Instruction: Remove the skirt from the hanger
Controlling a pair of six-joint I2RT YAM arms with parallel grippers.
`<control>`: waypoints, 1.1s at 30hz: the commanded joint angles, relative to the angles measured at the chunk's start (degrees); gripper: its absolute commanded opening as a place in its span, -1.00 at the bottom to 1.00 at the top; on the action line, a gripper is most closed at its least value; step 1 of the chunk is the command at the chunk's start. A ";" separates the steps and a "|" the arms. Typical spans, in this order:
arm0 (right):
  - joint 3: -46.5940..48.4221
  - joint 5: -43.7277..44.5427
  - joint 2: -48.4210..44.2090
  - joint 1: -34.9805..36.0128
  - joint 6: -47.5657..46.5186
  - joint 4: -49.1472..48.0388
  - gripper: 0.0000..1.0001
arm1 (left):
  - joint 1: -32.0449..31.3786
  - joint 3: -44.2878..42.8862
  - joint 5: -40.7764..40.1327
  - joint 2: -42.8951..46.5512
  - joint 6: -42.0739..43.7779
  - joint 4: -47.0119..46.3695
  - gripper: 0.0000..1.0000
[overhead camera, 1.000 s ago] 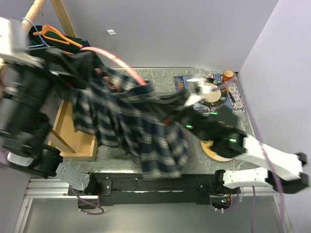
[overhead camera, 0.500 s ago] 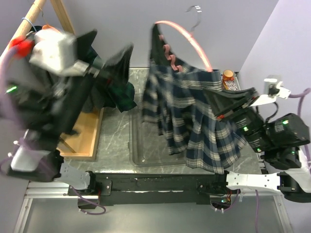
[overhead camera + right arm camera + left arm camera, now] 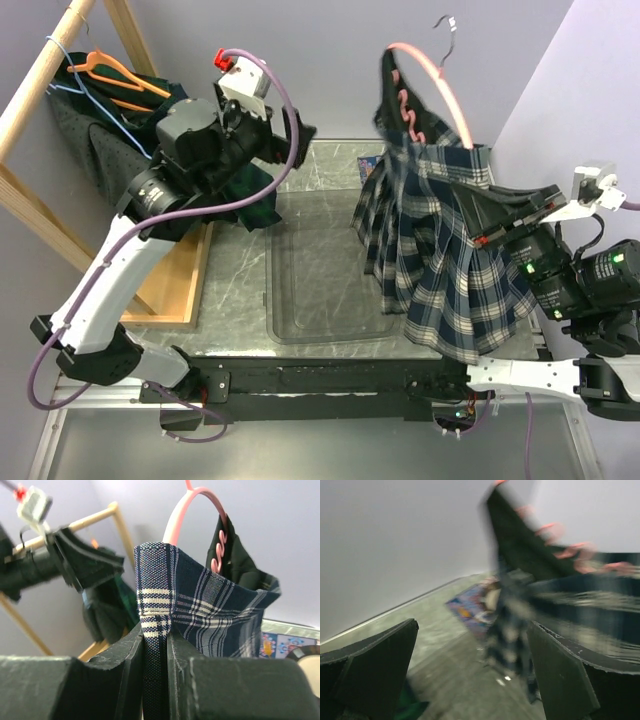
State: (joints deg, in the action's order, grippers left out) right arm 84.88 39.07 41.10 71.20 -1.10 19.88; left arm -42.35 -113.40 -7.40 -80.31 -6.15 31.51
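1. The right hand (image 3: pixel 156 645) is clamped tight on the waistband of the navy plaid pleated skirt (image 3: pixel 440 260), holding it aloft above the right side of the grey marbled bench (image 3: pixel 240 270).
2. The pink plastic hanger (image 3: pixel 440 85) rises from the skirt toward eleven o'clock, its long axis slanting up to the left.
3. The left hand (image 3: pixel 470 675), gaping wide and empty, sits at nine o'clock of the hanger, well apart but the free one to reach it, I'd judge.

My left wrist view smears the skirt (image 3: pixel 555 605) and pink hanger (image 3: pixel 560 530); the skirt covers the table's (image 3: pixel 240 270) right side.
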 commanded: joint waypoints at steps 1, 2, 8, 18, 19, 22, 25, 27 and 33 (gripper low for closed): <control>-1.99 -10.49 -3.92 -0.01 3.56 -2.65 -1.00 | 0.42 -11.54 16.62 0.61 -2.20 1.61 0.94; -3.22 -11.46 -4.53 -0.09 4.17 -2.65 -1.00 | 0.42 -13.14 16.89 -0.36 -1.33 2.41 0.94; 1.24 -15.95 -2.09 -0.01 9.26 4.28 -1.00 | 0.34 -13.25 14.70 -1.34 5.52 -1.17 0.94; 4.06 -24.12 0.73 -0.01 11.12 2.36 -1.00 | -6.86 -12.72 7.58 -2.92 21.61 1.36 0.94; 4.24 -24.65 1.08 -0.09 11.12 2.10 -1.00 | -8.26 -12.81 5.75 -3.18 22.49 1.71 0.95; 4.77 -26.32 1.61 -0.01 11.56 0.78 -1.00 | -9.42 -13.16 4.15 -3.97 25.30 2.77 0.98; 4.50 -27.64 1.61 -0.09 12.00 -0.45 -1.00 | -9.60 -12.37 3.88 -4.15 26.10 3.30 0.98; 5.38 -27.99 2.23 -0.09 12.00 -0.19 -1.00 | -9.60 -11.49 4.41 -3.36 26.54 3.21 0.96; 5.03 -28.17 2.23 -0.01 11.56 -0.72 -1.00 | -9.86 -8.94 3.27 -2.13 27.86 3.21 0.91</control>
State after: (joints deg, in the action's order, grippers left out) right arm 86.96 12.91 44.10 71.09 10.72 30.44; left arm -51.86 -122.61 -2.07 -84.09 19.40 35.14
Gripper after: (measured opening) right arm 0.231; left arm 0.980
